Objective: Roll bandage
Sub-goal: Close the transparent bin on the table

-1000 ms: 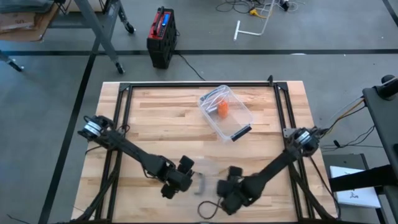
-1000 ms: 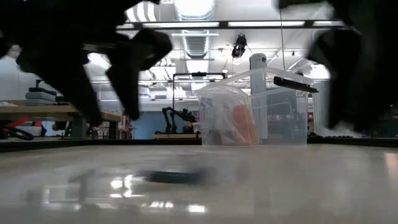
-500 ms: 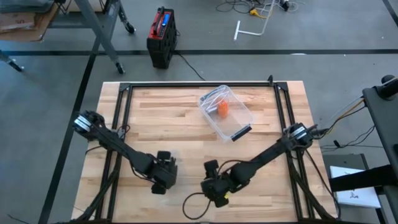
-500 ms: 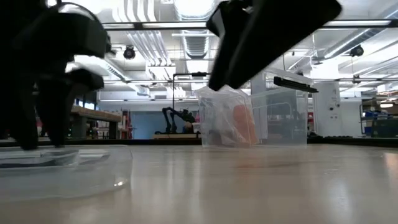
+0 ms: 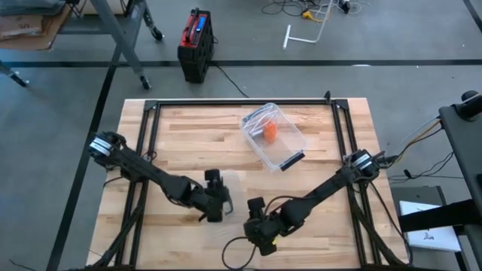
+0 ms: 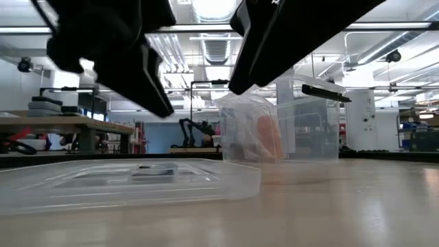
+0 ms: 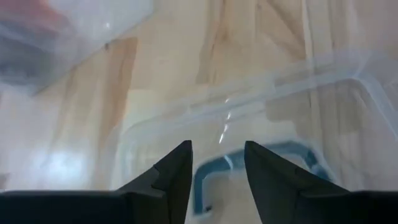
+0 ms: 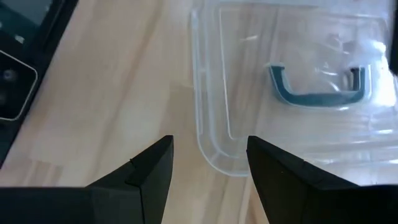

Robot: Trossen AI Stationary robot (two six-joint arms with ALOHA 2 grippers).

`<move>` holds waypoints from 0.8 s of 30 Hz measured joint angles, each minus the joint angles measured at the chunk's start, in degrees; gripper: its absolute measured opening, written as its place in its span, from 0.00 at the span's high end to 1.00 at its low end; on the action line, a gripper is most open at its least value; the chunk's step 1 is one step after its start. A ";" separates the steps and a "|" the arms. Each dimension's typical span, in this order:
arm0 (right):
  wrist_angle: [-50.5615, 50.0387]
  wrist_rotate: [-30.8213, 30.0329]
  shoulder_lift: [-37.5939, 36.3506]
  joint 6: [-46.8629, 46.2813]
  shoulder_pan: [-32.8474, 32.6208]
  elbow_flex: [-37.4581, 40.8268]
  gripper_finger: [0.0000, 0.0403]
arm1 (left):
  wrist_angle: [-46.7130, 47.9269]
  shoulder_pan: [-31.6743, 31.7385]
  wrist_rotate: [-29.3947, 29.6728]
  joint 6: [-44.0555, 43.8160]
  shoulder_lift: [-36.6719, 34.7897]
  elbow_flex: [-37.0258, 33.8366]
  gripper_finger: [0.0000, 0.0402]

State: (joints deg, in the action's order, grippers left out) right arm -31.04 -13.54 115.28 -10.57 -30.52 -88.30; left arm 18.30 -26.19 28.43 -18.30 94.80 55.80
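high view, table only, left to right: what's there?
left gripper over the clear lid → right gripper → clear container holding an orange item, set farther back.

- The left gripper (image 7: 216, 163) has two dark fingers (image 7: 176, 171) with a gap between them. Nothing is held in the gap.
- Just past the fingers lies a clear plastic lid (image 7: 261, 106), flat on the wooden worktop (image 7: 180, 56).
- The lid has a blue handle (image 7: 214, 171), seen right between the fingers.
- A blurry clear box (image 7: 74, 31) sits farther off on the worktop.
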 joint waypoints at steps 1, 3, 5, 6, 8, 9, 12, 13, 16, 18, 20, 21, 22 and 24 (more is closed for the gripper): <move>0.49 -0.01 0.00 0.10 -0.02 0.11 0.51 | 3.02 0.04 0.03 -0.26 -0.30 1.52 0.65; 1.34 -0.89 0.04 0.71 0.03 0.41 0.51 | 8.71 -0.19 0.11 -1.66 -0.62 4.15 0.65; 3.83 -1.89 0.87 0.79 0.14 0.51 0.51 | 15.16 -0.75 0.13 -4.56 -0.98 5.44 0.66; 5.63 -2.04 1.53 1.18 0.19 0.51 0.51 | 17.87 -0.97 0.19 -6.52 -1.17 5.48 0.66; 9.06 -1.60 3.50 2.00 0.19 0.49 0.51 | 21.86 -1.55 0.17 -10.94 -1.28 5.36 0.68; 10.60 -1.04 4.63 2.50 0.18 0.38 0.51 | 23.05 -2.10 0.13 -13.16 -1.46 4.98 0.69; 10.96 -1.09 8.42 1.59 0.01 -0.51 0.51 | 24.17 -4.12 -0.11 -17.70 -1.97 3.78 0.71; 10.79 -1.19 9.51 0.82 0.00 -0.92 0.51 | 23.71 -5.02 -0.36 -18.66 -2.22 3.52 0.71; 10.66 -1.54 11.60 -0.97 0.17 -1.81 0.53 | 23.28 -7.00 -0.44 -20.90 -3.14 3.21 0.71; 11.05 -2.25 12.52 -2.07 0.18 -2.54 0.56 | 22.32 -8.06 0.49 -22.22 -3.37 3.23 0.72; 11.06 -2.40 12.79 -2.12 0.14 -2.64 0.61 | 20.59 -8.83 1.31 -22.70 -3.50 3.23 0.72; 11.00 -2.53 12.82 -2.11 0.13 -2.63 0.65 | 19.43 -9.16 1.41 -22.73 -3.57 3.27 0.72; 10.99 -2.69 12.83 -2.21 0.13 -2.53 0.69 | 18.75 -9.40 1.52 -22.72 -3.64 3.29 0.72; 10.52 -3.59 12.83 -2.55 0.19 -2.33 0.78 | 17.79 -9.49 1.60 -22.61 -3.67 3.29 0.72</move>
State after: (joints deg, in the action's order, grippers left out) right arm -20.53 -17.14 128.11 -13.12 -30.33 -90.63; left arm 36.09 -35.67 30.03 -40.91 91.13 59.09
